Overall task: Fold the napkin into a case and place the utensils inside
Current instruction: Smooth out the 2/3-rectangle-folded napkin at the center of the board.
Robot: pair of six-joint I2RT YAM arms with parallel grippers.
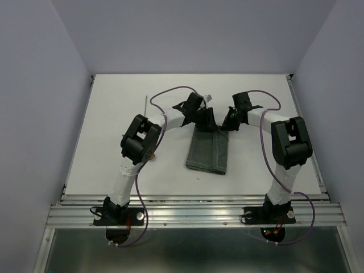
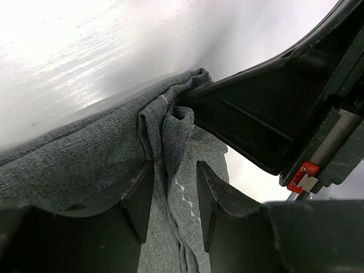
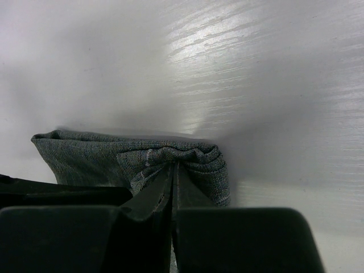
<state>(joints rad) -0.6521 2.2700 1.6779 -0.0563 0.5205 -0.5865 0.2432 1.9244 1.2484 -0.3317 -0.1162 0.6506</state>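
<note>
The napkin (image 1: 207, 151) lies in the middle of the table as a dark grey folded rectangle, long side running away from me. Both grippers are at its far end. My right gripper (image 3: 172, 170) is shut on the bunched far right corner of the napkin (image 3: 187, 159). Near the middle of that far edge, my left gripper (image 2: 175, 190) has its jaws partly apart astride a raised fold of the napkin (image 2: 170, 142), and the right gripper's black body (image 2: 267, 114) is close beside it. One thin grey utensil (image 1: 146, 105) lies on the table at the back left, away from the cloth.
The white table (image 1: 114, 165) is walled at the back and both sides. A metal rail (image 1: 193, 213) runs along the near edge by the arm bases. Purple cables (image 1: 170, 91) loop over both arms.
</note>
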